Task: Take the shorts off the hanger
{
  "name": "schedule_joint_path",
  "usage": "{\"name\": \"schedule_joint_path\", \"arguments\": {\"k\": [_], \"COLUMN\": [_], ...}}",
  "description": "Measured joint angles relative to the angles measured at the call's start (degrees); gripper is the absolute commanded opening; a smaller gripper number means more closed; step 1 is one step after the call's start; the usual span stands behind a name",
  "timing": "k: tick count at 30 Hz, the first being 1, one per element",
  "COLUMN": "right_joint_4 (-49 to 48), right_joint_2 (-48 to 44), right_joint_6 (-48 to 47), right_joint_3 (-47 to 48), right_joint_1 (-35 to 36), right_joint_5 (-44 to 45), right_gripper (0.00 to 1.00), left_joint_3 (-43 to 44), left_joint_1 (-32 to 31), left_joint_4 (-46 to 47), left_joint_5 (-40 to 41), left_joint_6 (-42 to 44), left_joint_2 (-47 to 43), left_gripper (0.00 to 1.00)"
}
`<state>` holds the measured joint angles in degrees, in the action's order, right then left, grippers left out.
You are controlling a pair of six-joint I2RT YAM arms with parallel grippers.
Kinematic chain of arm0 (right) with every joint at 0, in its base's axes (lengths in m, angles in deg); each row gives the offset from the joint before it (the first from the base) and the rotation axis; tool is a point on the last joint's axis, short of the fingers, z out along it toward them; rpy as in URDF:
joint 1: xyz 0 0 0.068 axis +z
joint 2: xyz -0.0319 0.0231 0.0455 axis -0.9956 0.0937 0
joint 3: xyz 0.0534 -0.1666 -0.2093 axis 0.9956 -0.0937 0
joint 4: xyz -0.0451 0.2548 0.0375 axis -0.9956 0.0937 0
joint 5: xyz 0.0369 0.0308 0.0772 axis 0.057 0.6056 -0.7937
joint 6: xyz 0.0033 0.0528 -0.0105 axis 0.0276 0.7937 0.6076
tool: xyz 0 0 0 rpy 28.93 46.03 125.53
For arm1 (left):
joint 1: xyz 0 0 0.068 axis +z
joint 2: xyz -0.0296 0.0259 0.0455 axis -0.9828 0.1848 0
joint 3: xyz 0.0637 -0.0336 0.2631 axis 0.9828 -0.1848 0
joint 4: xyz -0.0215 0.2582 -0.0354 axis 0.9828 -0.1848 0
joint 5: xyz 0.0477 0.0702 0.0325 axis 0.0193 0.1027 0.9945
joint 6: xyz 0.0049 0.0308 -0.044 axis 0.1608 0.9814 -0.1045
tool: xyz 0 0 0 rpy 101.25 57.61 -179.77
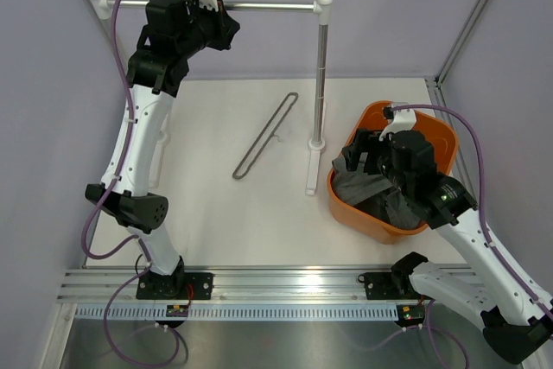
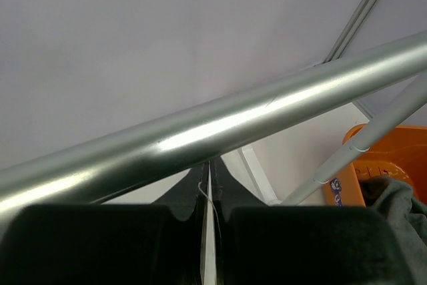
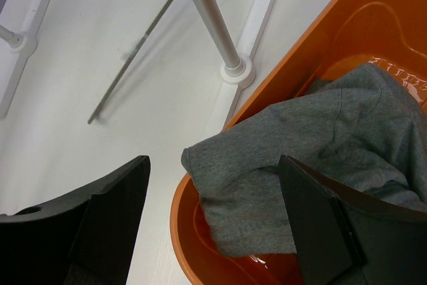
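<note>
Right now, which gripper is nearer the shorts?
Right. The right gripper hangs open over the shorts in the tub; the left gripper, shut, is up at the rail, well away.

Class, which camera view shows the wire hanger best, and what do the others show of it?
The top external view: the whole hanger shows end to end. The right wrist view shows only a thin slanted line. The left wrist view misses it.

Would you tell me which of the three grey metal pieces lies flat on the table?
The thin wire hanger, left of the upright post; the thicker rail is raised on that post.
</note>
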<state>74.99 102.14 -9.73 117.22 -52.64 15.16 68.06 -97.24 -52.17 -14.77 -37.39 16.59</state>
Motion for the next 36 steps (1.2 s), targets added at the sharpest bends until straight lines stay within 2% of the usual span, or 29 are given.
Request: {"name": "schedule_joint_path", "arguments": {"k": [3, 7, 8, 11, 13, 16, 19, 21, 25, 36], "right_joint_4": [0.0, -0.04, -0.07, -0.39, -0.57, -0.79, -0.76, -0.74, -0.66, 0.59], "right_joint_2": [0.0, 0.0, 0.0, 0.02, 0.02, 0.02, 0.0, -0.07, -0.83, -2.8], "right_joint_6": [0.04, 0.24, 0.26, 0.39, 0.42, 0.46, 0.61, 0.74, 1.01, 1.53], "right_joint_3": [-0.24, -0.37, -0.39, -0.44, -0.46, -0.46, -0.46, -0.46, -0.74, -1.27], "right_joint_1": [0.0, 0.0, 0.0, 0.0, 0.0, 0.0, 0.0, 0.0, 0.0, 0.0], "right_joint_5": [0.0, -0.09, -0.11, -0.15, -0.17, -0.17, -0.2, -0.2, -0.2, -0.13], "right_gripper": [0.87, 0.87, 0.87, 0.87, 0.87, 0.87, 0.86, 0.87, 0.86, 0.86], "left_joint_3": [0.0, -1.44, -3.45, -11.76, -17.42, -27.21, -37.11, -41.83, -45.75, -50.75], "left_joint_1": [-0.11, -0.72, -1.2, -3.56, -5.97, -10.58, -15.13, -17.64, -18.91, -20.33], "left_joint_4": [-0.02, 0.2, 0.52, 1.57, 1.92, 3.54, 4.74, 4.46, 3.08, 2.62], "left_joint_5": [0.0, 0.28, 0.7, 3.21, 5.64, 11.17, 17.79, 21.77, 26.95, 26.86], "left_joint_6": [0.04, 0.2, 0.24, 0.85, 1.4, 1.57, 1.31, 1.29, 0.55, -2.45], "left_joint_2": [-0.04, -0.52, -1.36, -4.26, -5.66, -7.15, -7.89, -7.65, -5.73, 5.07], "left_gripper": [0.02, 0.12, 0.18, 0.27, 0.43, 0.58, 0.6, 0.58, 0.54, 0.53]}}
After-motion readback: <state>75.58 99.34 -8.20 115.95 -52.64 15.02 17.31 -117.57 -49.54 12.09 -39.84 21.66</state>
